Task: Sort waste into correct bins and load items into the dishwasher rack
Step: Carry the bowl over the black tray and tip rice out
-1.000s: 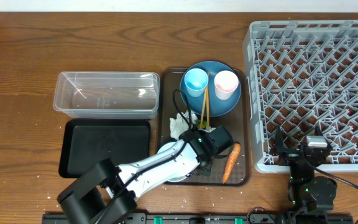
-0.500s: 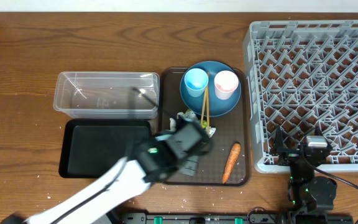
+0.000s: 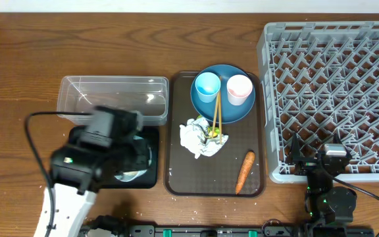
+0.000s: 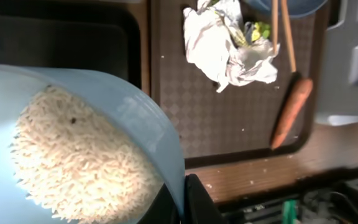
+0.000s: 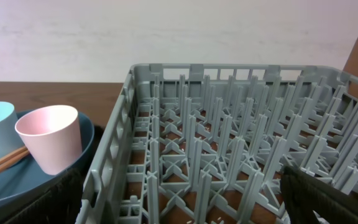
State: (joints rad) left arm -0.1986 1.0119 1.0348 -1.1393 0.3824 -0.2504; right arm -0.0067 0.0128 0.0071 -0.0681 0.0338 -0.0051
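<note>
Your left gripper (image 4: 182,200) is pinched tight on the rim of the small white-blue bowl (image 4: 135,118), white rice (image 4: 73,155) heaped inside. It hangs left of the dark brown serving tray (image 3: 176,178), over the shallow black tray (image 3: 151,158); the clear plastic tub (image 3: 114,99) lies behind that. On the brown tray sit the crumpled white wrapper (image 3: 201,137), the orange carrot (image 3: 245,171) at its near right, and the round blue plate (image 3: 226,108) at its far end (both cups on it). Your right gripper (image 5: 179,186) gapes wide and empty right of the tray, at the grey pegged rack (image 3: 334,85).
</note>
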